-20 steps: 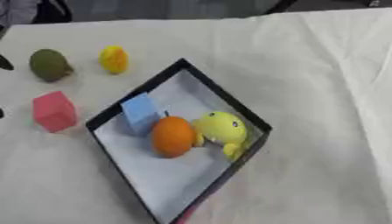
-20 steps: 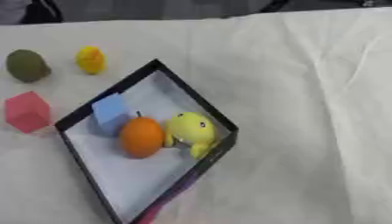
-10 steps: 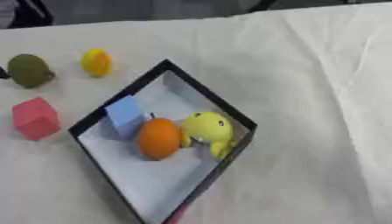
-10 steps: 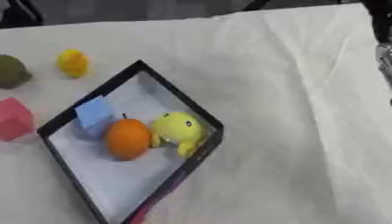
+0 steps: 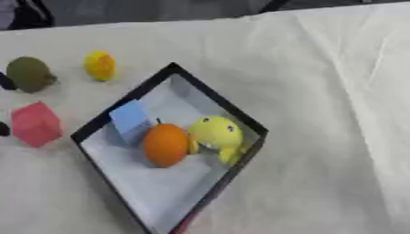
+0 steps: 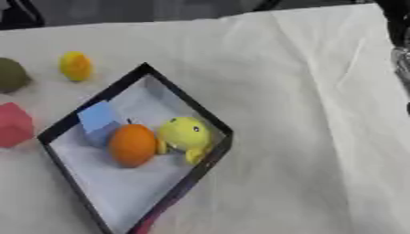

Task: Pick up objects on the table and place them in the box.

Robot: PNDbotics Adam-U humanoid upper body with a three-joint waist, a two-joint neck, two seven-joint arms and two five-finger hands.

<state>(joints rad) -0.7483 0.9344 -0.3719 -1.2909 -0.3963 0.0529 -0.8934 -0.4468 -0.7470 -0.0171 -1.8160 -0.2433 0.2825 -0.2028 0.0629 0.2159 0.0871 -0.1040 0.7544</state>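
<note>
On the counter (image 5: 336, 91), which is covered with a pale, creased cloth, a black-walled box (image 5: 214, 97) with a white floor sits turned corner-on, like a diamond. Within the box lie three objects: a light blue cube (image 5: 131, 119) toward the left corner, an orange fruit (image 5: 165, 144) just beside it with a short dark stem on top, and a yellow duck-like toy (image 5: 216, 135) to the right of the fruit, close against the box's right wall. The fruit and the toy appear to touch; the cube and the fruit lie close together, contact uncertain.

Outside the box, to its left, three objects rest on the cloth. A pink block (image 5: 36, 124) lies near the box's left corner, apart from it. Farther back are a dark olive-green rounded object (image 5: 29, 74) and, to its right, a small yellow rounded object (image 5: 100, 66); both lie well apart from the box rim.

At the left edge of the left eye view, small dark shapes beside the green object and the pink block cannot be identified. At the right edge of the right eye view, a dark and silvery shape (image 6: 399, 41) shows, likely part of the right arm; no fingers are visible, so whether they are apart or together cannot be told. The left hand cannot be made out either.
</note>
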